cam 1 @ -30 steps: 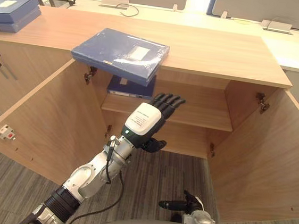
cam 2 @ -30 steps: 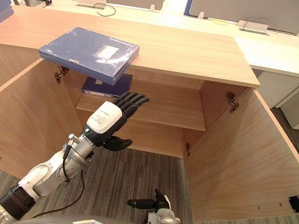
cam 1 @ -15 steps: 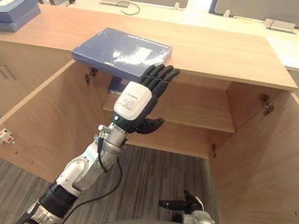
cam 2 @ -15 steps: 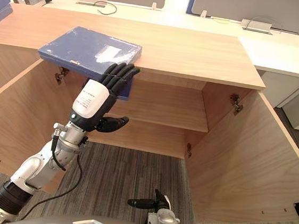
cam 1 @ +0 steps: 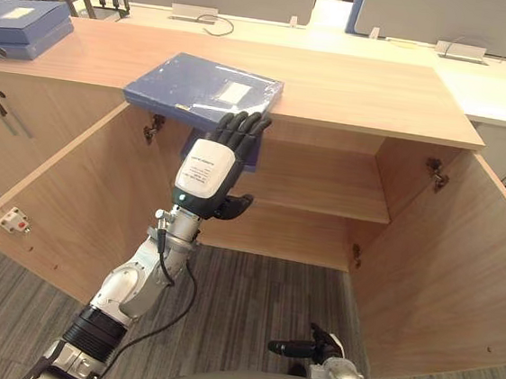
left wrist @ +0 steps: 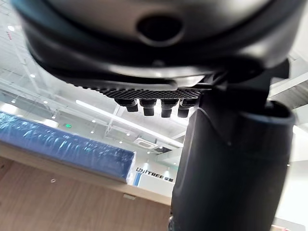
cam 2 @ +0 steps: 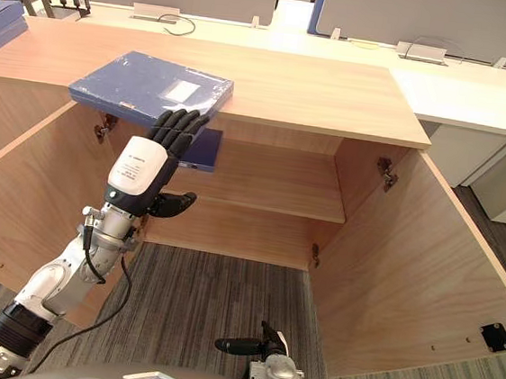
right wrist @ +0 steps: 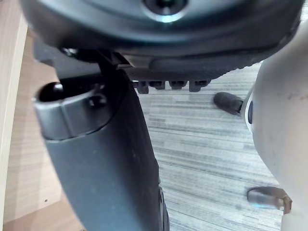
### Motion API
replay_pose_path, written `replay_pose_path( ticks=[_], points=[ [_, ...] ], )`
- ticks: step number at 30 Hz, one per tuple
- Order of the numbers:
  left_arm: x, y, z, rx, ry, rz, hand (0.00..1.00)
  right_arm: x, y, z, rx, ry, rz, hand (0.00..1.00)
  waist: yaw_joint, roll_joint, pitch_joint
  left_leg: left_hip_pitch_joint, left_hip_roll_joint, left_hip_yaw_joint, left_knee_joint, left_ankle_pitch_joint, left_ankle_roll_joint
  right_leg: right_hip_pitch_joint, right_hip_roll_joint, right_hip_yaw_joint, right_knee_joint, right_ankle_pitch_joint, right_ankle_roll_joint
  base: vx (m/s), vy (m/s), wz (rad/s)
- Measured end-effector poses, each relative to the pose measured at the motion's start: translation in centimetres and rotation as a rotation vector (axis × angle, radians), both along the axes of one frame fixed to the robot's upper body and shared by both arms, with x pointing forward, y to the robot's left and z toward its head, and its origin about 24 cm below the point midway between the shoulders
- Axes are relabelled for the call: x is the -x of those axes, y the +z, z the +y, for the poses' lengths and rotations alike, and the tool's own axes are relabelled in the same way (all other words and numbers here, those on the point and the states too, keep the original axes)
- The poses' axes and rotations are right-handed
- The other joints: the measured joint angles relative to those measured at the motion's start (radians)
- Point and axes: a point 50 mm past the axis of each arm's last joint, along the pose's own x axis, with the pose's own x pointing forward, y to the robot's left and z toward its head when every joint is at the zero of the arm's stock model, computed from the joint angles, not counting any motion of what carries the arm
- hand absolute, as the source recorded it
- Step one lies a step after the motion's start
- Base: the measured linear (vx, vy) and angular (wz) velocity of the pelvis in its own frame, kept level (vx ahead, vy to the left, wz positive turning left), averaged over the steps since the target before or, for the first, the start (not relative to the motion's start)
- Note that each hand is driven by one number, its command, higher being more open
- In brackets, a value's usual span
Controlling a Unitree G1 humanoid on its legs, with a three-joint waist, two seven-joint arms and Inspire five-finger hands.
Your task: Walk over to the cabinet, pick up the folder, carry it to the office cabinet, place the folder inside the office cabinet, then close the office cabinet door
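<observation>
Your left hand, fingers straight and together, reaches the blue folder overhanging the cabinet top. Its long axis lies askew to that front edge. White label unreadable. Right hand hangs low, relaxed.
</observation>
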Motion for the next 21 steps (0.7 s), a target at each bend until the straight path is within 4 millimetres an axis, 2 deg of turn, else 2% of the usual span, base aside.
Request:
replay_pose_path(
  ticks=[6,11,21],
  points=[
    [-0.5,-1.4,1.3,-0.059,0.076,0.050,1.00,-0.5,0.2,0.0,-0.001,0.000,-0.022,1.00,-0.021,0.004,0.007,0.015,0.004,0.015,-0.008,0.000,0.001,-0.002,0.012,0.020,0.000,-0.001,-0.001,0.03,0.017,-0.09],
    [-0.7,-1.1,1.4,-0.070,0.075,0.035,1.00,-0.6,0.3,0.1,-0.004,-0.002,-0.030,1.00,-0.027,0.002,0.013,0.019,0.000,0.014,-0.007,-0.001,-0.001,-0.001,0.011,0.020,0.000,-0.001,-0.001,0.04,0.029,-0.01],
    [-1.1,-0.1,2.9,-0.061,0.154,-0.009,1.00,-0.8,0.4,0.1,-0.006,-0.002,-0.038,1.00,-0.040,0.002,0.017,0.025,-0.001,0.007,-0.005,-0.005,-0.004,0.007,0.005,0.019,0.000,0.000,0.000,0.00,0.001,0.00]
  ],
)
